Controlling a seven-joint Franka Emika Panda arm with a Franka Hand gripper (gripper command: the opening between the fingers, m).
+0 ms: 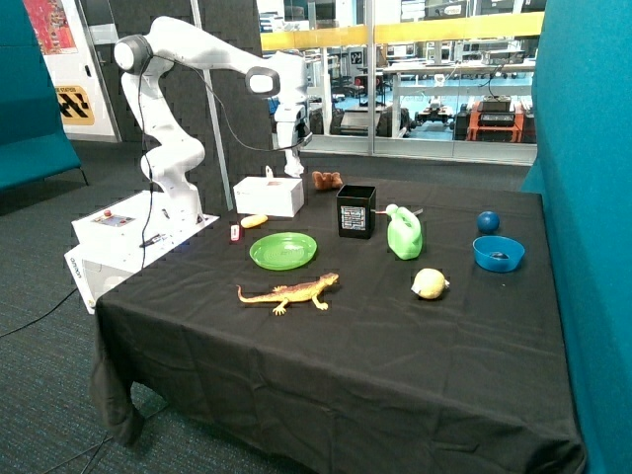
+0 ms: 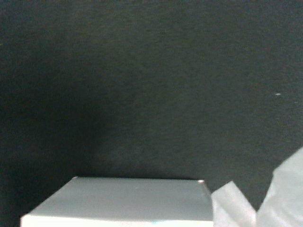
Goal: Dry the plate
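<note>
Setting: black cloth is covering the table (image 1: 326, 375), with a glass-walled workshop lying behind it.
Gripper: the gripper (image 1: 293, 150) is hovering above the far-left part of the table, just over the white tissue box (image 1: 269, 196); it has hold of a tissue, but I cannot tell how far apart it is set.
Wrist view: the camera is looking down past one edge of the tissue box (image 2: 123, 201) onto bare cloth, and a pale tissue (image 2: 279, 198) is showing at the frame's corner beside the box.
Plate: the green plate (image 1: 283, 250) is lying flat on the cloth, nearer than the box and well apart from the gripper, with nothing on it.
Around it: a small yellow object (image 1: 254, 221) is lying between box and plate, a toy lizard (image 1: 289, 292) is lying just near of the plate, and a black cube-shaped holder (image 1: 355, 211) is standing to the plate's far right.
Further right: a green jug (image 1: 404, 233), a pale yellow lump (image 1: 429, 283), a blue bowl (image 1: 498, 253) and a blue ball (image 1: 488, 221) are sitting well clear.
Step in hand: judging from the pose, the arm has taken a tissue and is carrying it away; drying has not begun.
Doing it well: it should be keeping its grip on the tissue, moving clear of the box, then carrying it over the yellow object to the plate's middle.
</note>
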